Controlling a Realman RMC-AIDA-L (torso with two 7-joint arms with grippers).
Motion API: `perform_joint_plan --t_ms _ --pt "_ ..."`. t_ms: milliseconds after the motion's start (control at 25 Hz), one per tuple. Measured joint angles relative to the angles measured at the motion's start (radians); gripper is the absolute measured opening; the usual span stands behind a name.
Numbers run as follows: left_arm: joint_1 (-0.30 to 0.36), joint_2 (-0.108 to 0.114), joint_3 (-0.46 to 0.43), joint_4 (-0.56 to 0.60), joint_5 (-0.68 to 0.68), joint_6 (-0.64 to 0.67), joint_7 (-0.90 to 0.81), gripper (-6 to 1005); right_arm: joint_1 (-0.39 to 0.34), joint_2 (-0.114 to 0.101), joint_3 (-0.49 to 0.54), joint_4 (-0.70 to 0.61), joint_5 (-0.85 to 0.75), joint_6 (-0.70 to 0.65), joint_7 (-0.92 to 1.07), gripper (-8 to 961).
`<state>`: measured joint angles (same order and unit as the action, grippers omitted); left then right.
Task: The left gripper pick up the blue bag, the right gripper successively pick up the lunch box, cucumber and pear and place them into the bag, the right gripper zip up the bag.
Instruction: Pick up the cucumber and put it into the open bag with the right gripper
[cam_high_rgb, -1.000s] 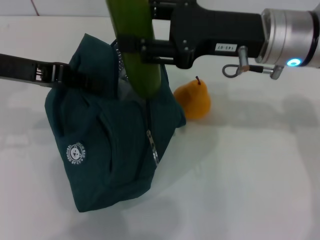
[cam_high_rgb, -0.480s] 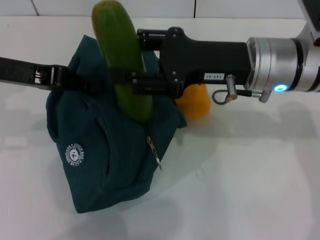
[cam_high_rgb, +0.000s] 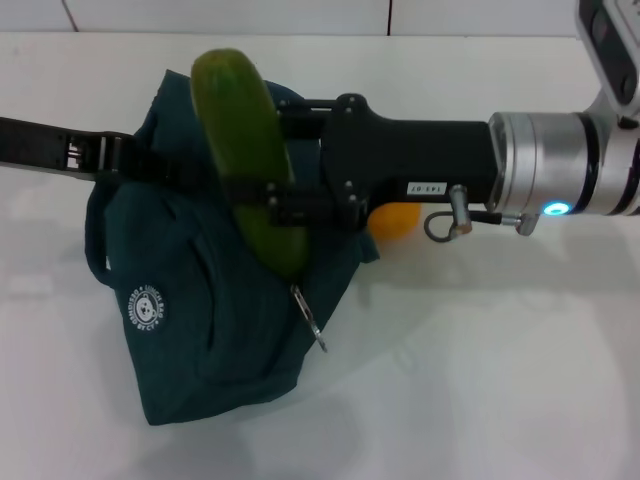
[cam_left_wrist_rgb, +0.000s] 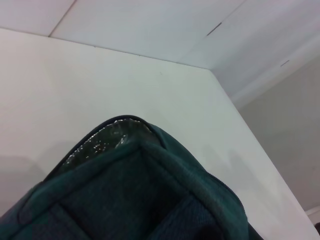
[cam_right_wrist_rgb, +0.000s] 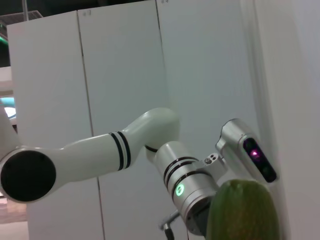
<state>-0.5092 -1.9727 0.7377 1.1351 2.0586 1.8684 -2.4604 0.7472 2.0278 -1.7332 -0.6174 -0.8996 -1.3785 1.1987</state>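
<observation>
While the left gripper (cam_high_rgb: 125, 155) reaches in from the left side of the head view and has its fingers pinched on the top edge of the blue bag (cam_high_rgb: 210, 300), the right gripper (cam_high_rgb: 270, 200) comes in from the right and is clamped across the cucumber (cam_high_rgb: 245, 150). So both claws are closed on something, nothing's hanging loose.

The cucumber sits nearly upright, tilted a bit, with its rounded top sticking out above the right gripper and its lower end poking down below it, right over the bag's front near the zipper pull (cam_high_rgb: 310, 315). From the head view I can't tell if that lower tip is actually inside the opening or just in front of the fabric.

The bag stands on the white table (cam_high_rgb: 480, 380), its white round logo (cam_high_rgb: 148, 305) facing the camera. The pear (cam_high_rgb: 395, 220) is on the table just behind the right gripper's black body, mostly hidden, right beside the bag's right edge.

Left wrist view gets the bag's fabric and a strip of silver lining (cam_left_wrist_rgb: 112, 137). Right wrist view catches the cucumber's end up close, with the left arm (cam_right_wrist_rgb: 100, 150) farther off.
</observation>
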Motion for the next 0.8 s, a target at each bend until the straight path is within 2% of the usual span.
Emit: perform_joint_plan --t_ms 200,800 --pt "0.0 0.0 0.0 0.0 0.0 0.0 0.0 43 -0.011 0.0 -0.039 0.005 0.031 0.017 -0.045 583" --pt "0.006 0.0 0.0 0.0 0.0 0.001 0.0 43 -0.028 0.0 -0.064 0.011 0.037 0.071 -0.066 586"
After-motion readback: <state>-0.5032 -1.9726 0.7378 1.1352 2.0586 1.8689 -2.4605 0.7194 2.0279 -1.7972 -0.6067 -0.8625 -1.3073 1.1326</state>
